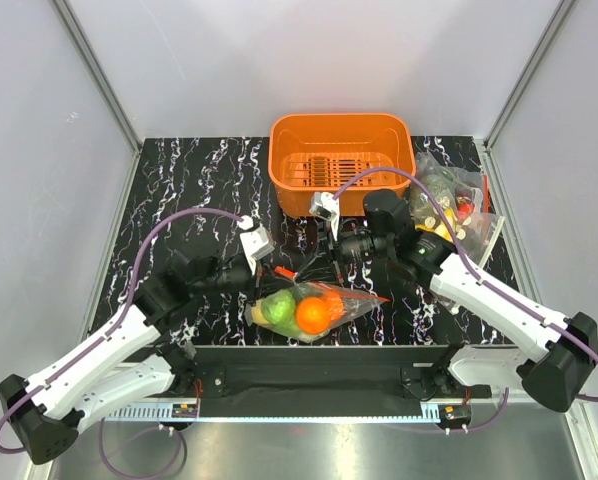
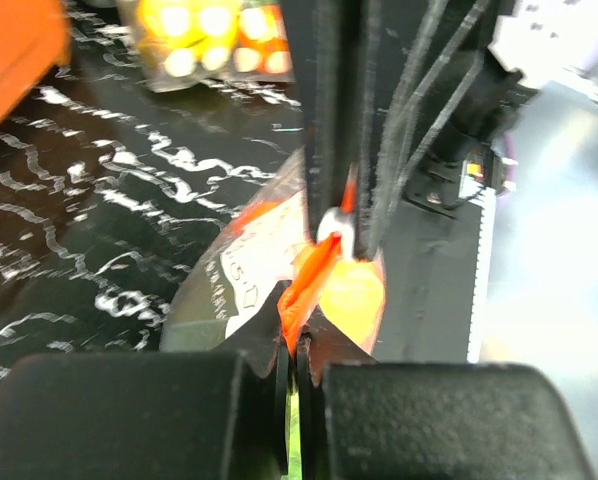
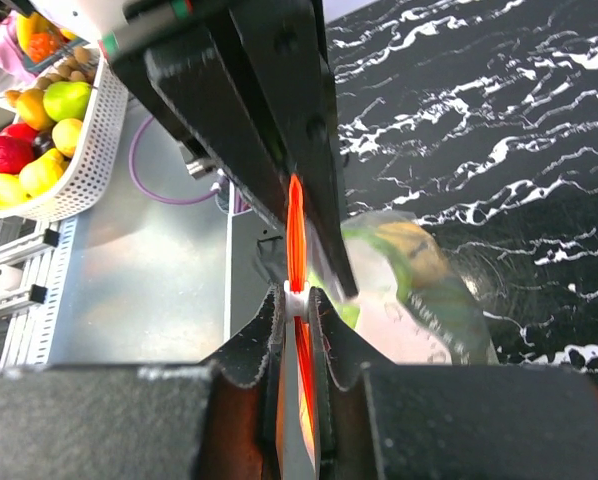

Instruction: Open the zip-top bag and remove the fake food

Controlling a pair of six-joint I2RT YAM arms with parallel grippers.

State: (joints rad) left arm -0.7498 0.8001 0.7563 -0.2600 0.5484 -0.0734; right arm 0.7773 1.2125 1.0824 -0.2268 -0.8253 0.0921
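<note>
While both arms reach inward from the near corners, the black white-veined table (image 1: pixel 189 190) carries everything in play. The left arm (image 1: pixel 109 345) and the right arm (image 1: pixel 499 300) angle toward the middle, and their wrists meet just above the near centre.

An orange basket (image 1: pixel 289 150) stands at the far edge, well apart from the meeting point. Two clear bags of small pieces (image 1: pixel 449 205) lie to its right, one showing yellow bits.

Lying at the near middle of the table, between the two arms, the zip-top bag (image 1: pixel 354 300) points its crinkled body toward the near edge. The fake food sits inside it: an orange fruit (image 1: pixel 313 316) touches a green piece (image 1: pixel 277 305) on its left, with another orange shape just behind.

The left gripper (image 2: pixel 294 365) has its fingers pressed together on the red-orange zip strip (image 2: pixel 309 280), which bunches up between them. The right gripper (image 3: pixel 296 310) is likewise pinched tight on the same strip, its tips closed around a small white slider (image 3: pixel 296 298). In each wrist view, the other arm's dark fingers stand just beyond, gripping the strip from the opposite side.

Off the table, the right wrist view catches a white perforated tray (image 3: pixel 89 150) of coloured fruit.
</note>
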